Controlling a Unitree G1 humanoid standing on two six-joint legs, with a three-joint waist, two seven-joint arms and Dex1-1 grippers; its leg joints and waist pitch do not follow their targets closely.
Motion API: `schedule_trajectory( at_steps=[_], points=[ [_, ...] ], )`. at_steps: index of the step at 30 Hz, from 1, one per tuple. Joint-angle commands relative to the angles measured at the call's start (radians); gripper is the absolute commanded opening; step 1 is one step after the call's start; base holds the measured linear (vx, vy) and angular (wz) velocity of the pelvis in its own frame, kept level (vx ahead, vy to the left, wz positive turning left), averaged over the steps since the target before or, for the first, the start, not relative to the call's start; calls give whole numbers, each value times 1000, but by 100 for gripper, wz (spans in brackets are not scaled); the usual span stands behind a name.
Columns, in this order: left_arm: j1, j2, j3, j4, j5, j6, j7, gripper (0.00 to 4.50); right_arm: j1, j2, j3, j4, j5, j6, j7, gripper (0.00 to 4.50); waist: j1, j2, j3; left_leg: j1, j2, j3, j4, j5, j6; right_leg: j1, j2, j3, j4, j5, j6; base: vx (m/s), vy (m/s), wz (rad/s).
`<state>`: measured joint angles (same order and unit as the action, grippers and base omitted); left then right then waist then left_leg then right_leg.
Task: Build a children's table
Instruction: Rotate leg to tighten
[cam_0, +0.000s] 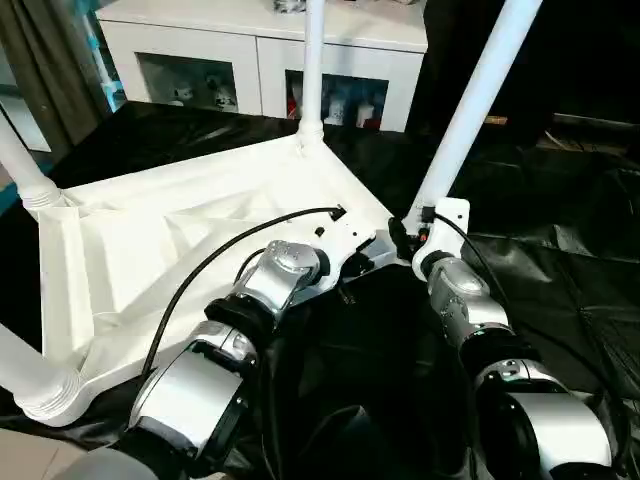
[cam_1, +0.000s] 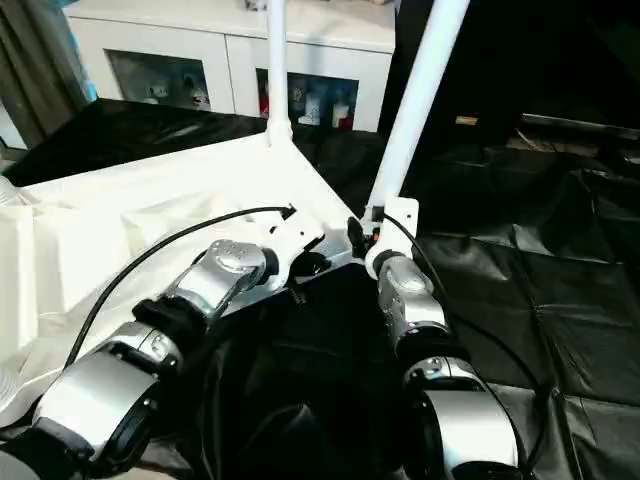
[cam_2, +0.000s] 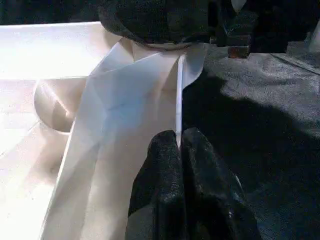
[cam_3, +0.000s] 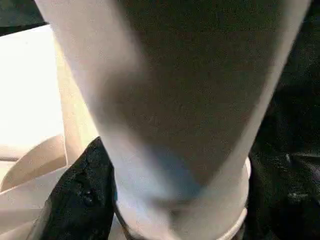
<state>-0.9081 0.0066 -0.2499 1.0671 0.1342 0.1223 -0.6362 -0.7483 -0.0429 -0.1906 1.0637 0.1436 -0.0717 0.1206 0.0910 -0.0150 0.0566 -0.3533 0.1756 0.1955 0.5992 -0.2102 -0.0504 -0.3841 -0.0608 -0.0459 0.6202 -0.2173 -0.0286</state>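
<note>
Work table (cam_0: 560, 250): covered with black cloth; the whole job lies on it.
Children's table (cam_0: 150, 250): it lies upside down on the black cloth, ribbed underside up, on the left and middle of the scene. Legs stand in the far-left, near-left and far-middle corners.
Fourth leg (cam_0: 475, 100): it rises from the right near corner, leaning to the right and away, so I judge it is not yet fully seated in its socket.
Cabinet (cam_0: 250, 50): white, behind the work table, not part of the job.
Right gripper (cam_3: 165, 200): the black fingers stand apart on both sides of the leg's foot, just above the socket collar; they look clamped around it.
Left gripper (cam_2: 179, 150): fingers pressed together on the thin white edge of the top, close to the same corner.
Step in hand: seating the fourth leg.
How to do it well: keep the left pinch firm so the top does not slide; bring the leg upright first, then press straight down along its axis.
Risk: pushing while it leans may jam the socket or lift the corner.
</note>
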Motion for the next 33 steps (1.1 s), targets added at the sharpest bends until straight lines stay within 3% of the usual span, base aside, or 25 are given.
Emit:
schedule_trajectory(
  at_steps=[1,5,6,8,11,12,13,16,20,22,26,29,33],
  points=[
    [-30,4,29,15,15,-11,124,0,30,82,23,67,4,28,35,276,-2,2,-62,10,61,-28,-75,-102,67,44,-103,51,-71,-6,-267,0,0,0],
    [-30,9,28,22,15,-21,111,0,23,88,23,72,6,10,62,276,-2,3,-60,10,63,-29,-78,-125,56,44,-103,52,-75,-46,-262,0,0,0],
    [-29,11,27,21,16,-28,106,0,22,89,24,70,7,6,72,332,-2,3,-60,10,63,-29,-78,-124,56,44,-103,52,-74,-44,-261,0,0,0],
    [-19,18,23,9,14,-53,81,0,19,89,28,60,5,-7,99,346,-3,3,-59,10,63,-29,-79,-127,58,44,-102,52,-74,-36,-263,0,0,0],
    [-5,28,14,-6,14,-76,45,0,12,81,26,51,11,-26,127,382,-19,2,-61,-6,63,-38,-84,-126,57,56,-105,47,-72,-65,-247,0,0,0],
    [-1,31,10,-10,15,-82,34,0,11,80,25,49,13,-27,134,390,-20,4,-62,1,64,-36,-83,-125,59,50,-104,47,-75,-64,-250,0,0,0],
    [-1,31,10,-10,15,-82,34,0,11,80,25,49,13,-27,134,394,-24,5,-62,6,64,-32,-78,-117,66,46,-104,51,-73,-35,-267,0,0,0],
    [28,55,-2,-41,15,-113,-21,0,19,57,48,24,2,-34,192,426,-23,4,-63,5,65,-30,-77,-90,82,46,-104,49,-68,23,-289,0,0,0],
    [82,104,-22,-105,1,-175,-148,0,64,3,92,-63,-21,-13,325,433,-23,-1,-62,-1,63,-28,-73,-74,121,52,-105,50,-65,55,-292,0,0,0],
    [92,114,-26,-118,-2,-188,-174,0,75,-9,94,-83,-20,-5,344,433,-26,0,-64,0,64,-28,-73,-67,126,49,-104,50,-63,57,-295,0,0,0],
    [132,151,-36,-173,-22,-213,-275,0,123,-65,110,-168,-20,30,392,433,-20,2,-63,6,68,-26,-75,-64,114,44,-101,50,-64,30,-294,0,0,0],
    [179,190,-54,-245,-47,-238,-390,0,186,-122,143,-284,-13,80,492,433,-4,5,-64,8,71,-22,-71,-39,127,44,-98,50,-56,90,-289,0,0,0],
    [208,214,-66,-289,-61,-250,-460,0,244,-170,192,-392,4,132,635,433,11,6,-62,3,73,-21,-71,-58,120,44,-99,49,-58,61,-272,0,0,0]
  ],
)
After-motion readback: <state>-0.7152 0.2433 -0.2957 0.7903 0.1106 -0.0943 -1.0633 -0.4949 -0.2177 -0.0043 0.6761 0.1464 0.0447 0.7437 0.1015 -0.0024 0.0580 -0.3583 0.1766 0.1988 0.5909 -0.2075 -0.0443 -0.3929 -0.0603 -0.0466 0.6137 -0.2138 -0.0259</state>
